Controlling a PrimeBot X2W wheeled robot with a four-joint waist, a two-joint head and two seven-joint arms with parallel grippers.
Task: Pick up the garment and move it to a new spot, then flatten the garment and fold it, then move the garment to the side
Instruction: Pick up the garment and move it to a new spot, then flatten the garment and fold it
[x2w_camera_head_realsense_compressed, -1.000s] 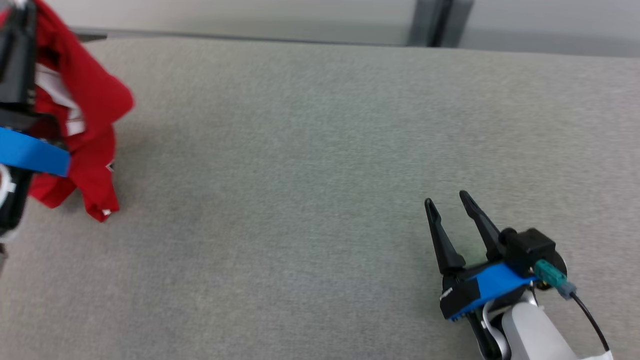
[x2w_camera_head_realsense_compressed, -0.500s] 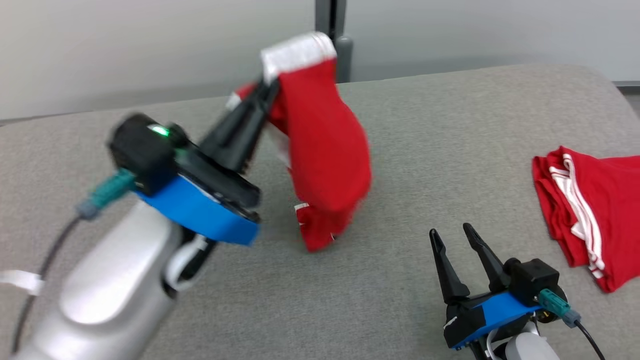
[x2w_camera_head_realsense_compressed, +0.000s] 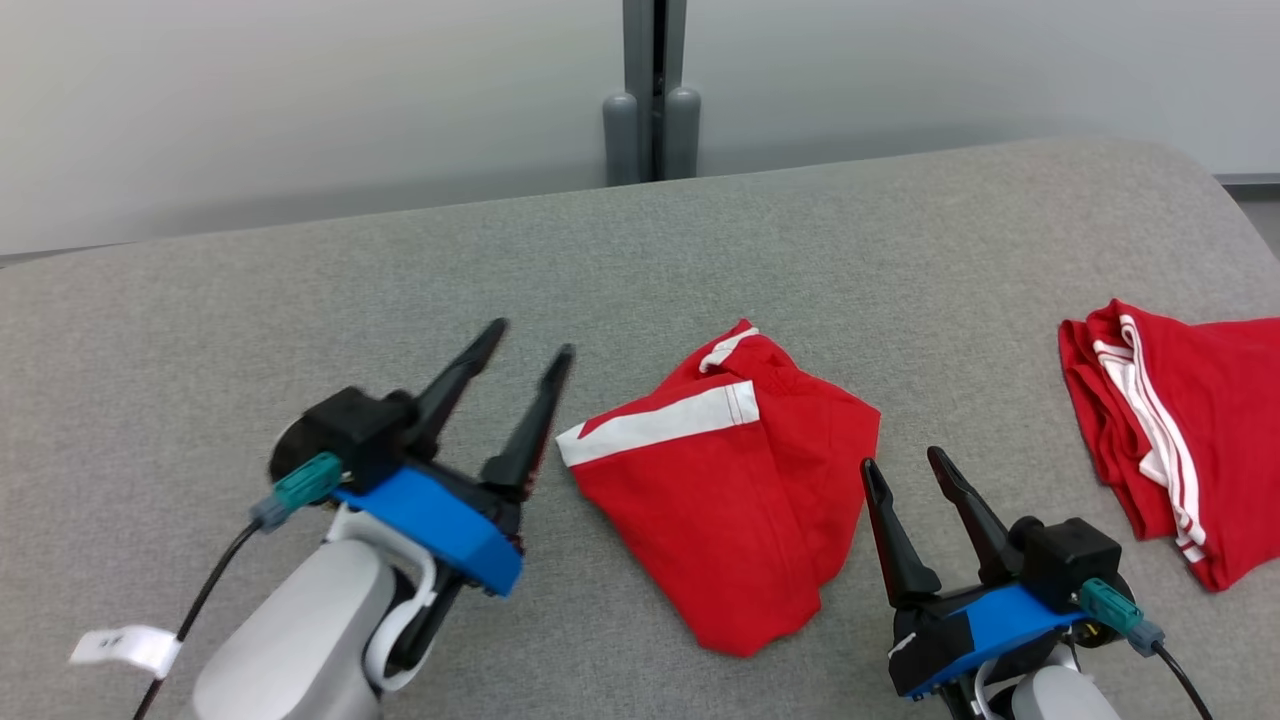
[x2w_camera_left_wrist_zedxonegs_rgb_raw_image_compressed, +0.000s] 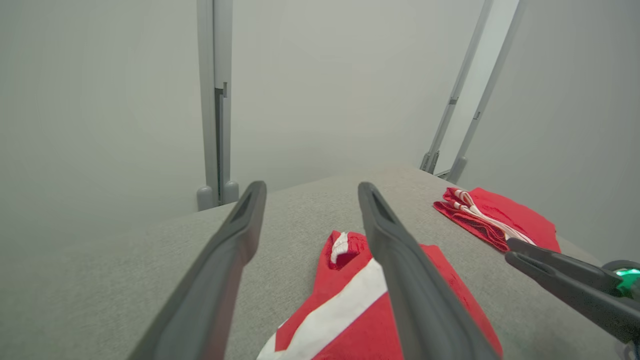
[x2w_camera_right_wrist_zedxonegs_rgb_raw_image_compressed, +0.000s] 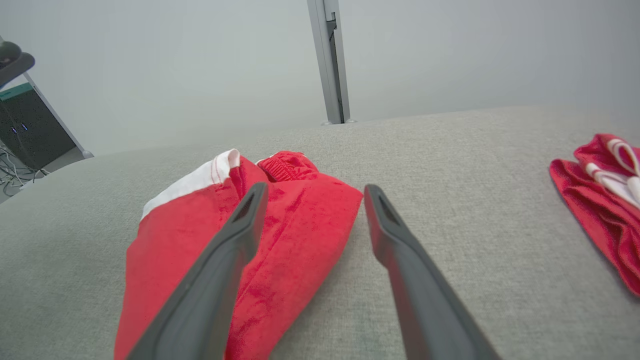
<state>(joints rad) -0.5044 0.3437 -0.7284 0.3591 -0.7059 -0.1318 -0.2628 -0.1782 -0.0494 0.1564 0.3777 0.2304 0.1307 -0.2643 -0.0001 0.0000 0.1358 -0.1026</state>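
Two grippers are up over the grey fabric-covered table in the head view, and both are empty. The left gripper sits at lower left, its two long dark fingers spread wide and angled up and to the right, gripping nothing. Just to its right, the red cloth garment with a white band lies crumpled on the table, about mid-way across, between the two grippers. The right gripper is at lower right, fingers parted too, tips close to the garment's right edge but not on it. Well off to the right lies a second red cloth piece with white stripes, bunched at the table's edge. A grey upright post stands behind the table.

Over to the left wrist view: the left gripper shows a clear gap between its fingers, with the garment lying low between and under them, white band running across it. The second red piece is farther back on the right, and one dark finger of the right gripper pokes in from the right edge.

Now the right wrist view: the right gripper is spread wide with the red garment showing between its tips. The garment lies heaped under and beyond its left-hand finger; whether that finger touches the cloth, I cannot tell. The second red piece is at the far right.
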